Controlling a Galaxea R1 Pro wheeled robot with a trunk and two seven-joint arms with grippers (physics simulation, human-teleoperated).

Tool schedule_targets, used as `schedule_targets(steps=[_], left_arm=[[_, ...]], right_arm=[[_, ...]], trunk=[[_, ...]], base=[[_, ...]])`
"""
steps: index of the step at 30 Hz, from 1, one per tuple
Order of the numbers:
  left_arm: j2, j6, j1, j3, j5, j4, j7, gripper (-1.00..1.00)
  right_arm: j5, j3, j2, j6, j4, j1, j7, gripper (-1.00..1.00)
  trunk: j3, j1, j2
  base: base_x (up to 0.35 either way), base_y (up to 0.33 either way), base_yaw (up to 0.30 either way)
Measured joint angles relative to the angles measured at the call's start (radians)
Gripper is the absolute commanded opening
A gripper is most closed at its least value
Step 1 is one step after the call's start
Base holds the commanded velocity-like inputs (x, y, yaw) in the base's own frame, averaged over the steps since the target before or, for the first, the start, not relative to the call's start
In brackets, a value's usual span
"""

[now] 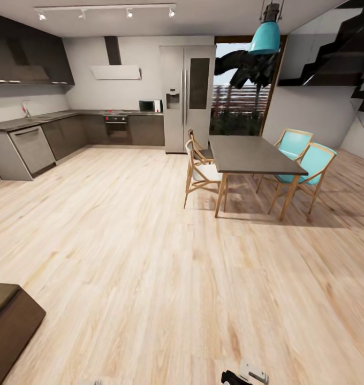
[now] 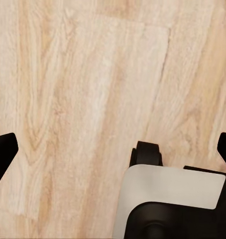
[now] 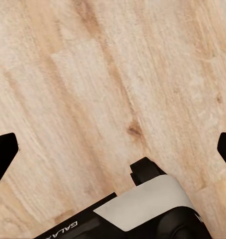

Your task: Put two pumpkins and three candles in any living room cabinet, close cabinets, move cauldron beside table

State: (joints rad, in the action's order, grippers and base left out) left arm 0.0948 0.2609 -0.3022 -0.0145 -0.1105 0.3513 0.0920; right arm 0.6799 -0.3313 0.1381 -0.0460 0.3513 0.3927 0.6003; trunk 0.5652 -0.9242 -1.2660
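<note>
I face an open kitchen and dining area across a pale wood floor (image 1: 150,256). The pumpkins, the candles, the cauldron and the living-room table are out of view. A dark brown flat-topped corner (image 1: 8,321) juts in at the lower left; I cannot tell whether it is the cabinet. My left gripper (image 2: 113,154) points down at the floor, its black fingertips (image 2: 3,152) far apart and nothing between them. My right gripper (image 3: 113,154) hangs the same way, open and empty. Both wrist views catch my white base cover (image 2: 172,194) and a black caster (image 3: 145,172).
A tall dark dining table (image 1: 251,155) with wooden chairs (image 1: 201,174) and teal chairs (image 1: 310,163) stands ahead to the right. Grey kitchen cupboards (image 1: 37,144), an oven (image 1: 116,128) and a steel fridge (image 1: 187,99) line the far walls. A staircase (image 1: 342,48) rises at the right.
</note>
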Motion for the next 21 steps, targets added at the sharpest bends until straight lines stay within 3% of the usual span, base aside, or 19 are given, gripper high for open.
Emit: schedule_targets(steps=[21], left_arm=[[0.000,0.000,0.000,0.000,0.000,0.000,0.000,1.00]], right_arm=[[0.001,0.000,0.000,0.000,0.000,0.000,0.000,1.00]], trunk=[[0.000,0.000,0.000]], base=[[0.328,0.000,0.000]])
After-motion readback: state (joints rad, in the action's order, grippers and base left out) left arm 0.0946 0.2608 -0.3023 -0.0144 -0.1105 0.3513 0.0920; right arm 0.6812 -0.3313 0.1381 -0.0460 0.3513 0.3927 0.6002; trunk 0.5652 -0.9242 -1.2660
